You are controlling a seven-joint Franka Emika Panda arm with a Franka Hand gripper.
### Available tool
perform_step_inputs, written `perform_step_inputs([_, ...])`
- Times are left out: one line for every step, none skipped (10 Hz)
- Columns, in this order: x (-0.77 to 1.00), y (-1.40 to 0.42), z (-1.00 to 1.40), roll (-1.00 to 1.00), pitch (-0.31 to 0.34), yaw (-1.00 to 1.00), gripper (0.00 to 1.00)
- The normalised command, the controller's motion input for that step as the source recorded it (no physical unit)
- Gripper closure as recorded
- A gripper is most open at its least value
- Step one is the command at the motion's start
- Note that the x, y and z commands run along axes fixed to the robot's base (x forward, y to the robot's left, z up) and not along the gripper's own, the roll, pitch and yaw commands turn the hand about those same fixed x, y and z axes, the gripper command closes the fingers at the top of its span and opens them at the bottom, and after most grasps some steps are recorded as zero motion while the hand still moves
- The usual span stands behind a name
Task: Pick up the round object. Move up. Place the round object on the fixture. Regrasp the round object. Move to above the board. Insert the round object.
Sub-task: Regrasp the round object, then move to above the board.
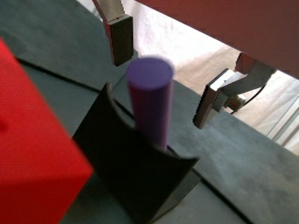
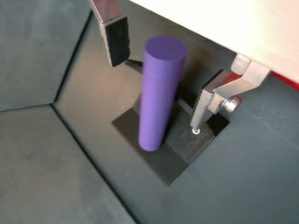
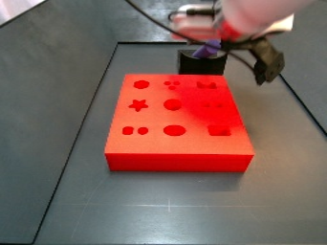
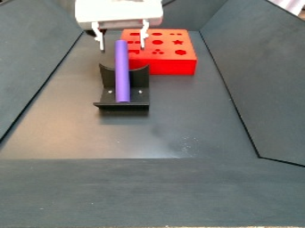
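The purple peg [image 4: 120,69] sits on the dark fixture [image 4: 124,96] in the upper left of a side view, just beside the red board [image 4: 165,51], its long axis running up the fixture's back. The gripper [image 2: 158,72] hangs over the peg's top end, fingers [image 2: 117,39] spread apart and clear of it. No writing is legible.

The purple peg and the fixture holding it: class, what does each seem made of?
The purple peg, standing between the open gripper's fingers, looks like smooth matte plastic: uniform colour, soft sheen. The fixture looks like dark matte plastic or coated metal; uncertain.
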Motion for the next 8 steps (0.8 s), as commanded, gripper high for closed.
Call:
perform_step_inputs([0.08,-0.01,-0.24,0.06,0.018,0.0,0.0])
perform_step_inputs([0.0,0.0,0.0,0.0,0.0,0.0,1.0])
perform_step_inputs([-0.17,-0.17,1.0,-0.01,-0.062,-0.35,1.0])
perform_step_inputs([-0.17,-0.16,1.0,-0.01,-0.054,-0.34,1.0])
perform_step_inputs([-0.17,-0.15,1.0,-0.02,-0.029,-0.31,1.0])
perform_step_inputs([-0.16,-0.13,1.0,-0.05,0.042,-0.26,1.0])
perform_step_inputs([-0.16,-0.12,1.0,-0.08,0.117,-0.2,1.0])
perform_step_inputs([-0.16,-0.11,1.0,-0.08,0.16,-0.15,1.0])
